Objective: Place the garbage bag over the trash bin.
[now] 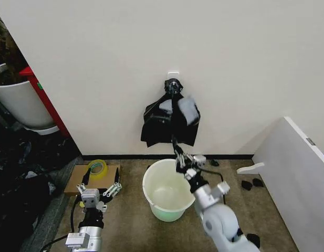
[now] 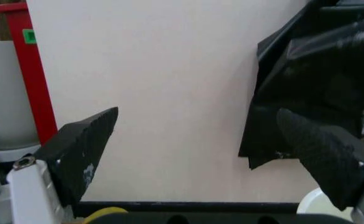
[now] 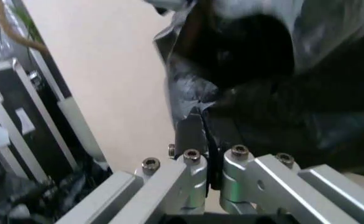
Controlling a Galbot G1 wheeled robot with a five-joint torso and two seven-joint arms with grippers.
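Note:
The cream-white trash bin stands open on the carpet near the wall, and its rim also peeks into the left wrist view. Above it, black bags hang gathered from a wall hook. A glossy, crinkled part of the garbage bag hangs at the bundle's right side. My right gripper reaches up over the bin's far rim and is shut on the bag's lower edge; the right wrist view shows crinkled black plastic pinched in the gripper. My left gripper sits low at the left, open and holding nothing.
A yellow-green tape roll lies on a flat cardboard box beside the left gripper. A big white plant pot and a red panel stand at the far left above dark clutter. A white board leans at the right.

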